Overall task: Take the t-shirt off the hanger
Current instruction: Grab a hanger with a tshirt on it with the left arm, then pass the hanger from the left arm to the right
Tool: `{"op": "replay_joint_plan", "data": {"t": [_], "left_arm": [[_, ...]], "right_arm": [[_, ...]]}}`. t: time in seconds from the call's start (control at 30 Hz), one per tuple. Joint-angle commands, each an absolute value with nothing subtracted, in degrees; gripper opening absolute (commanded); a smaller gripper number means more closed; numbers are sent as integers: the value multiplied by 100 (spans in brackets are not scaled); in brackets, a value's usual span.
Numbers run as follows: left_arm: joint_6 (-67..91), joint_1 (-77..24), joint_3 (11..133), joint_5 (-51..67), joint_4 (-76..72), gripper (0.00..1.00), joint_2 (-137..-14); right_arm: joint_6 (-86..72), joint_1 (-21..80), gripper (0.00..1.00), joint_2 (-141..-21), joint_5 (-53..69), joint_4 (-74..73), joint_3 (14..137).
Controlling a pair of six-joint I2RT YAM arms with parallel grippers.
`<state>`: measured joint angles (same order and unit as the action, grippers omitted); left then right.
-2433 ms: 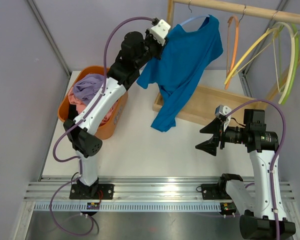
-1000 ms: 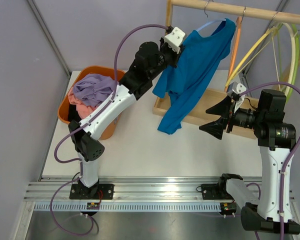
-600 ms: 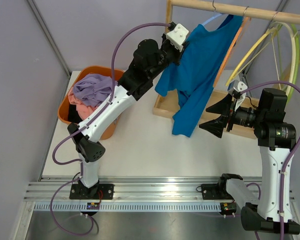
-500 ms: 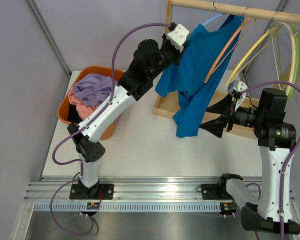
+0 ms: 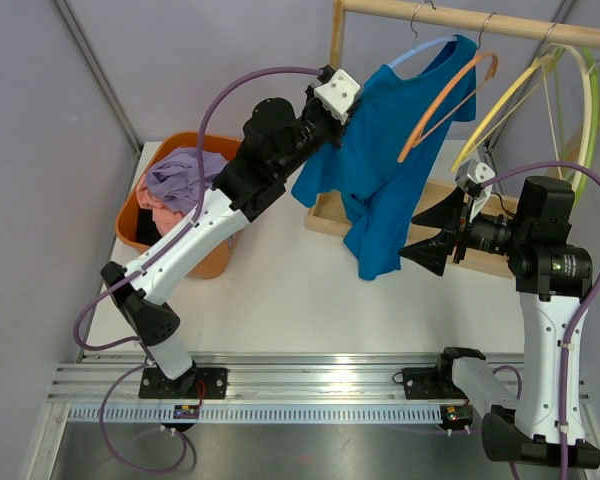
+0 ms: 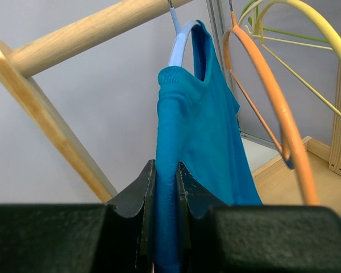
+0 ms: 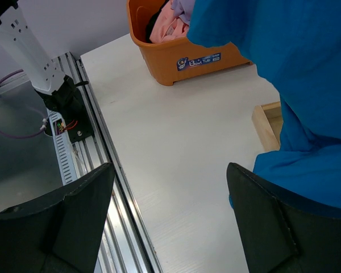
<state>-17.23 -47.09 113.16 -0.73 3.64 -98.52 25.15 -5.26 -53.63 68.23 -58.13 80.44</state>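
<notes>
The left fingers [image 6: 137, 190] are clamped on a fold of the blue shirt [image 5: 395, 150] near its left shoulder, high up by the rail [image 5: 500, 22]. The shirt hangs from the pale hanger [image 5: 425, 48], part of whose left arm shows bare above the cloth. The right fingers [image 7: 82, 199] stand wide apart, holding nothing, just beside the dangling hem. I'd say the shirt is mid-peel: next it needs a pull left and down so the collar slips free, minding the orange hanger [image 5: 445, 95] just to the right
</notes>
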Motion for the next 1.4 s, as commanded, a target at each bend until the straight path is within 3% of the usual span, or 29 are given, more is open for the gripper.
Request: {"op": "replay_joint_plan", "data": {"t": [0.0,0.33,0.7,0.9,1.13,1.37], "left_arm": [[-1872,-4720,11181,-255,-748,0,-9185],[-1890,-4685,9907,-281,-423,0,-8315],[-1513,-4649,7053,-159,412,0,-5980],[-1231,-4649,5575,649,1000,0,-4669],[-958,-4649,4975,2379,1626,0,-3710],[-624,-4649,5044,3374,1407,0,-3849]], "right_arm": [[2426,-501,87,-5317,6899,-5686,8051],[2785,-492,87,-5326,6917,-5897,8147],[4314,-501,88,-5730,7330,-7224,8455],[5439,-484,88,-5950,7313,-8041,8455],[7205,-282,88,-6257,7269,-9315,8561],[6338,1097,87,-6197,6777,-8448,8104]]}}
